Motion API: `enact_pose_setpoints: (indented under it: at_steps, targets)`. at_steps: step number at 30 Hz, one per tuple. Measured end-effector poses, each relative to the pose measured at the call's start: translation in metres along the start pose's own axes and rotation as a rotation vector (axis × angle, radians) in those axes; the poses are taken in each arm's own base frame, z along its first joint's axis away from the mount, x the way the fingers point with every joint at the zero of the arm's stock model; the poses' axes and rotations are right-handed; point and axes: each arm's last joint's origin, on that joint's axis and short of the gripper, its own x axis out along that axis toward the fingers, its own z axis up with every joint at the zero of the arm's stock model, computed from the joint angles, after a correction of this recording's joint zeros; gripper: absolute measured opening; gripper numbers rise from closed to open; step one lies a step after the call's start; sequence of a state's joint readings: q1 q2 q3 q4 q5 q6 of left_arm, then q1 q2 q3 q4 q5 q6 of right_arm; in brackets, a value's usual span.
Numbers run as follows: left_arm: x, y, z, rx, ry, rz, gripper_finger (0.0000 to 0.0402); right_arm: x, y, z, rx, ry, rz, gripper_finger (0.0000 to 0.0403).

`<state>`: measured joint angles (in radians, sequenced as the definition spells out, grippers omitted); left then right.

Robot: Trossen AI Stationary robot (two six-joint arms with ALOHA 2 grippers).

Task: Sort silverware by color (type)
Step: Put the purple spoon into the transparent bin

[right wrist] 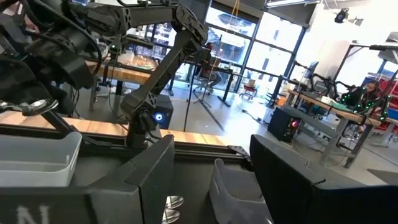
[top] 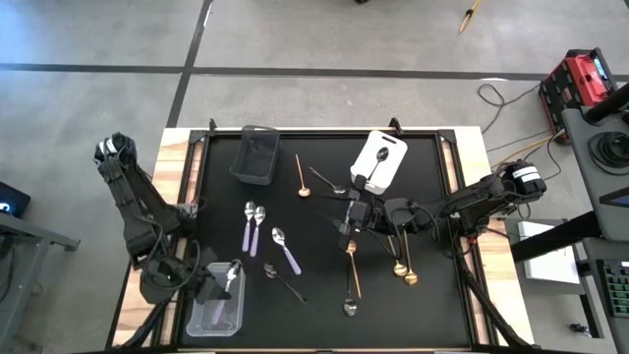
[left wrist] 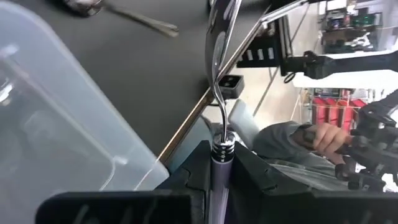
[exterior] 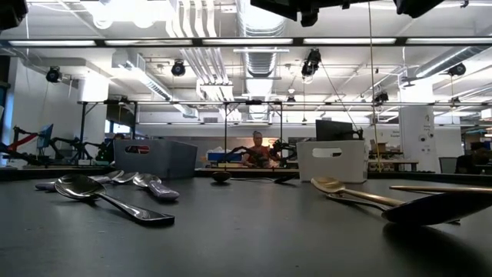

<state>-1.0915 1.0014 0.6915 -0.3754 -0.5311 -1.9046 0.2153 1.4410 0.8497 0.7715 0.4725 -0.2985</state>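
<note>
Above the clear bin (top: 201, 320): left gripper (top: 224, 285) clenched on lilac-handled spoon (top: 232, 275). Mid-table: right gripper (top: 350, 218) released, holding nothing, above gold spoon (top: 351, 267).

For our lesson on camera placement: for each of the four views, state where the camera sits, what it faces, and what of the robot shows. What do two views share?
High: overhead, straight down on the black table; both arms.
Low: table height, facing the room; arms barely show, at the top.
Left wrist: left gripper holding a lilac-handled spoon over the clear bin.
Right wrist: open right gripper, facing the left arm.
Shared: high and left wrist both show the clear bin.
</note>
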Motion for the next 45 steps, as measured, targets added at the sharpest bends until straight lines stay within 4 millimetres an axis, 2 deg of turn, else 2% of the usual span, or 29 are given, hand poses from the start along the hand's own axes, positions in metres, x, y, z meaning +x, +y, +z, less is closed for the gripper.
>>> enact_pose_setpoints:
  at_steps: [6,13,20,33,45]
  targets:
    - [-0.002,0.011,-0.005,-0.016,0.065,0.112,0.0021,0.0,0.0,0.0,0.002,0.0,0.0,0.0203]
    - [0.003,0.022,-0.009,-0.046,0.054,0.218,0.0021,0.0,0.0,-0.001,-0.002,0.009,0.003,0.0203]
    - [0.013,0.034,-0.015,-0.139,0.062,0.36,0.0021,0.0,0.0,-0.001,-0.003,0.01,0.003,0.0203]
    - [0.034,0.045,-0.027,-0.208,0.075,0.474,0.0021,0.0,0.0,-0.001,-0.02,0.011,0.003,0.0203]
    - [0.042,0.05,-0.028,-0.257,0.033,0.511,0.0021,0.0,0.0,-0.001,-0.046,0.008,0.003,0.0203]
